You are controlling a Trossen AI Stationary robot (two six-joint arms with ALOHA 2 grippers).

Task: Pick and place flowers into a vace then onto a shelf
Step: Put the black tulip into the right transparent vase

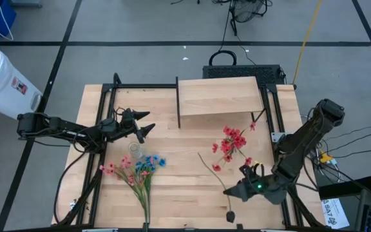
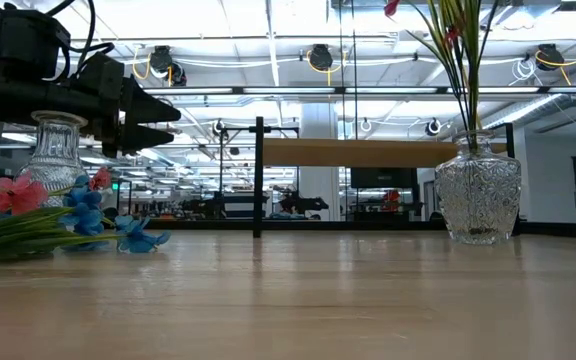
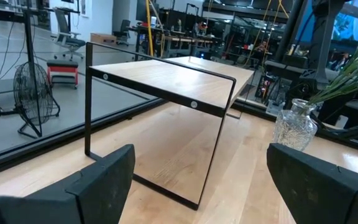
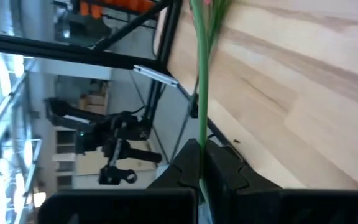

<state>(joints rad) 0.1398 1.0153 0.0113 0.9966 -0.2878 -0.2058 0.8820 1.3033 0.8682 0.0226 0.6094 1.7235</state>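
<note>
From above, the right gripper sits near the table's front right edge, shut on the stem of a dark-headed flower, near its head, whose bare stem end runs up and to the left. The shelf stands at the back, and a clear vase stands on the left half of the table, just beside the left gripper and the pink and blue flowers. The left gripper hovers with its fingers spread, holding nothing. The low view shows a cut-glass vase already holding stems, and a second glass vase by the left arm. The left wrist view looks between its spread fingers at the shelf. In the right wrist view the stem rises straight out of the closed fingers. Judging by this, the right arm must swing its stem upright and carry it to a vase mouth; which vase I cannot tell.
</note>
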